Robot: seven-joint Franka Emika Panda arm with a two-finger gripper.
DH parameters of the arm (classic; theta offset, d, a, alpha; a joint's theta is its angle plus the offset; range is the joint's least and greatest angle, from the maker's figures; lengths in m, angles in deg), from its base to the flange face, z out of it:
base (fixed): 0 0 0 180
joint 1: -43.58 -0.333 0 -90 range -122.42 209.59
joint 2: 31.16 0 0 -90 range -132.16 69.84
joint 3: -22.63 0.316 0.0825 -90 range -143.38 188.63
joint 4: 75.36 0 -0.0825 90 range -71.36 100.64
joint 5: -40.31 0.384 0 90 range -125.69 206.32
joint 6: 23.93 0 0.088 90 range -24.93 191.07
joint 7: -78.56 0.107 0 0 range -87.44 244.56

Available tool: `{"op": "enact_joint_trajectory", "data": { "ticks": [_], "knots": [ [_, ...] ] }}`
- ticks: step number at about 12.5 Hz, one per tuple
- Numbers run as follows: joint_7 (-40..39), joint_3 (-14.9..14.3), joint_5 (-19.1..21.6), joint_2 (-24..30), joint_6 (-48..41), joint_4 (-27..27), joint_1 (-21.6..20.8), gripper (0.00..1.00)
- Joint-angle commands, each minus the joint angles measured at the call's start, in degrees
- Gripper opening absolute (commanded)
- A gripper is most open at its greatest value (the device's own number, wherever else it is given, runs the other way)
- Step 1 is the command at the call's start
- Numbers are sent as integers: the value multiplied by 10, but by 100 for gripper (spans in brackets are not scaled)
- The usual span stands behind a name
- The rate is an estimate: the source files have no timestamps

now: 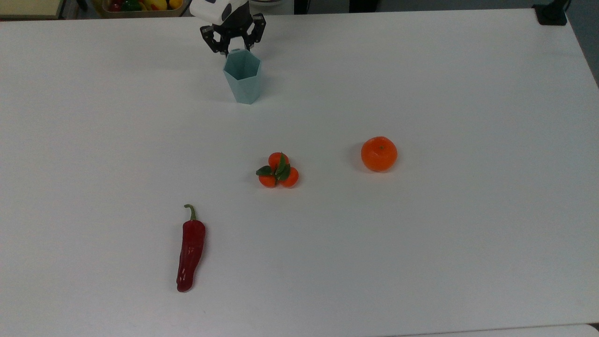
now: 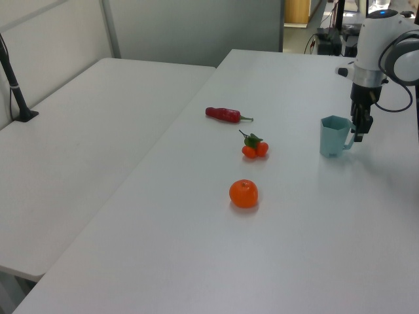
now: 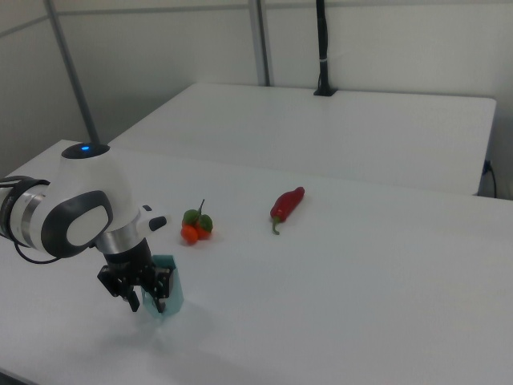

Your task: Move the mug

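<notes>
One mug (image 1: 242, 76), and my gripper (image 1: 232, 46) is opening at its handle tab, at the far edge of the white surface (image 1: 421, 234).
Top view: the mug stands upright at my gripper, well apart from the tangerine cluster (image 1: 278, 170), orange (image 1: 379, 153) and red chili (image 1: 190, 250). Left view: mug (image 2: 334, 136) at the left view's right, upright, gripper (image 2: 360, 129) letting go of its handle. Right view: gripper (image 3: 147, 297) low at the right view's left, mug (image 3: 168, 297) right behind my fingers.

Gripper (image 1: 232, 46) is opening at the mug (image 1: 242, 77) handle, mug upright. Chili (image 1: 190, 249), little oranges (image 1: 278, 171) and tangerine (image 1: 378, 153) lie nearer.
</notes>
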Motion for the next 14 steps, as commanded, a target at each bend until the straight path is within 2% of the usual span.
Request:
{"op": "enact_joint_trajectory", "data": {
  "ticks": [1, 3, 5, 7, 8, 12, 14],
  "knots": [
    [1, -6, 0, 9, -22, -10, -3, 100],
    [13, -6, 12, 20, -95, -51, -2, 100],
    [78, -3, 17, 19, -166, -112, -8, 100],
    [122, 2, 20, 18, -264, -200, -14, 100],
    [130, 2, 34, 16, -314, -250, -20, 100],
    [163, 7, 70, 8, -433, -403, -21, 100],
    [186, 17, 83, 1, -487, -456, -20, 100]
  ]
}}
